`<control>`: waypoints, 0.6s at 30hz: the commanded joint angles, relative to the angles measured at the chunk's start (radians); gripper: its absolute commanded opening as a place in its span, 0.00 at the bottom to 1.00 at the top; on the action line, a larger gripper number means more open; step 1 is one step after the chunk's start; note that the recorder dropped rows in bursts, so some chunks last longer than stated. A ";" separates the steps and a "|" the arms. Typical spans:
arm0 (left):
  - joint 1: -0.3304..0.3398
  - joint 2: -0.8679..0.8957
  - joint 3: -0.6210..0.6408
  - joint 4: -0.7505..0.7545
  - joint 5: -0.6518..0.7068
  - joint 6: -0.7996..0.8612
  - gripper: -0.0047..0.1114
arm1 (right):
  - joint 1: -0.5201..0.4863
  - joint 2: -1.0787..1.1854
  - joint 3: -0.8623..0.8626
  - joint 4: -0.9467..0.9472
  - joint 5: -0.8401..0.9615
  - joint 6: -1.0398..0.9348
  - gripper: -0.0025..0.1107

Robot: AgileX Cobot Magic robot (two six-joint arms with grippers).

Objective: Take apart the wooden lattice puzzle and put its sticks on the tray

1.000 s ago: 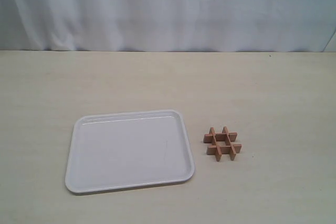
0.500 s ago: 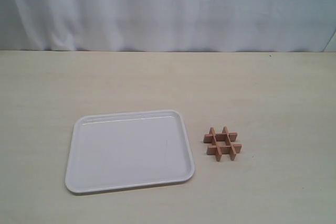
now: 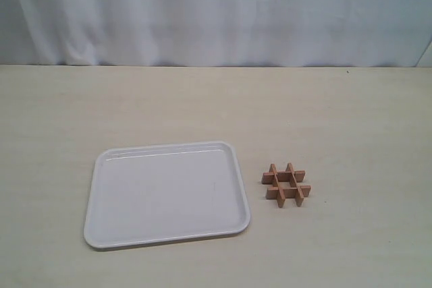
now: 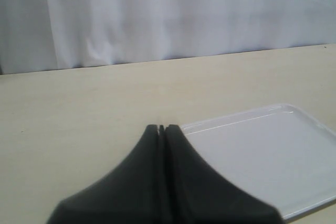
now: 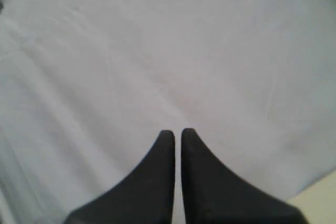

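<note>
The wooden lattice puzzle (image 3: 286, 185) lay just right of the tray (image 3: 162, 197), so the right arm was probably nearer. The left claw (image 4: 161, 128) and right claw (image 5: 177, 132) were both closed and empty.

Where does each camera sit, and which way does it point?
Exterior view: off the arms, looking down across the table at the tray and wooden lattice puzzle, curtain behind; no robot part shows.
Left wrist view: on the left wrist, looking over the shut left gripper at the tray.
Right wrist view: on the right wrist, facing the curtain past the shut right gripper.
Shared: the tray, in exterior and left wrist.
</note>
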 commanded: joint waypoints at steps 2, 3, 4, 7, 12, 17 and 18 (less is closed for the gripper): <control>0.001 0.000 0.002 -0.001 -0.011 -0.003 0.04 | -0.007 0.147 -0.129 -0.140 0.018 -0.059 0.06; 0.001 0.000 0.002 -0.001 -0.011 -0.003 0.04 | -0.007 0.184 -0.147 -0.155 0.018 -0.059 0.06; 0.001 0.000 0.002 -0.001 -0.011 -0.003 0.04 | -0.007 0.223 -0.164 -0.173 0.018 -0.059 0.06; 0.001 0.000 0.002 -0.001 -0.011 -0.003 0.04 | -0.007 0.337 -0.216 -0.249 0.018 -0.059 0.06; 0.001 0.000 0.002 -0.001 -0.011 -0.003 0.04 | -0.007 0.520 -0.263 -0.258 -0.058 -0.059 0.06; 0.001 0.000 0.002 -0.001 -0.011 -0.003 0.04 | -0.007 0.631 -0.270 -0.258 -0.182 -0.052 0.06; 0.001 0.000 0.002 -0.001 -0.011 -0.003 0.04 | -0.007 0.646 -0.270 -0.258 -0.187 -0.052 0.06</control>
